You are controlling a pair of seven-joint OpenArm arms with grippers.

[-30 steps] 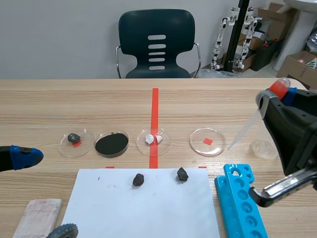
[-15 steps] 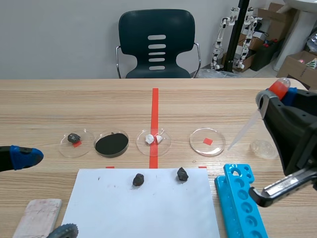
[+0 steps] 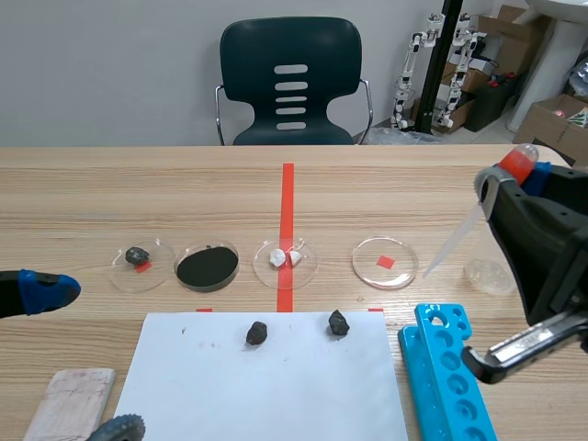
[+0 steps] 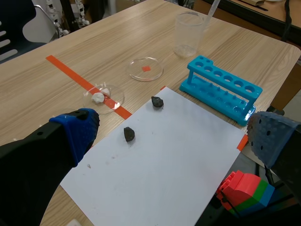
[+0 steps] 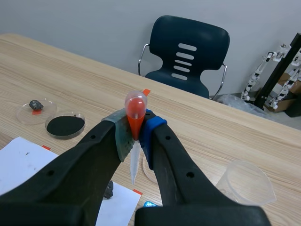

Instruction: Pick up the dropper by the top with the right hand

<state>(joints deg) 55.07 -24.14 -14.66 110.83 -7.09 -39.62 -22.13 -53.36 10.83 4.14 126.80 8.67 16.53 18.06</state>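
My right gripper (image 5: 135, 133) is shut on the dropper (image 5: 135, 112), pinching its orange-red bulb between the pads; the clear stem hangs down below the fingers. In the scene view the dropper (image 3: 459, 237) slants down to the left from the raised right gripper (image 3: 516, 175), its tip above the table near an empty petri dish (image 3: 385, 262). My left gripper (image 4: 169, 136) stands open, raised at the table's left, beside the white paper (image 4: 160, 160); one blue pad (image 3: 46, 288) shows at the scene's left edge.
A clear cup (image 3: 489, 275) stands under the right arm, beside the blue tube rack (image 3: 447, 377). Several petri dishes (image 3: 207, 265) line the table's middle. Two dark stones (image 3: 256, 333) lie on the white paper (image 3: 266, 386). A pale block (image 3: 69, 401) sits front left.
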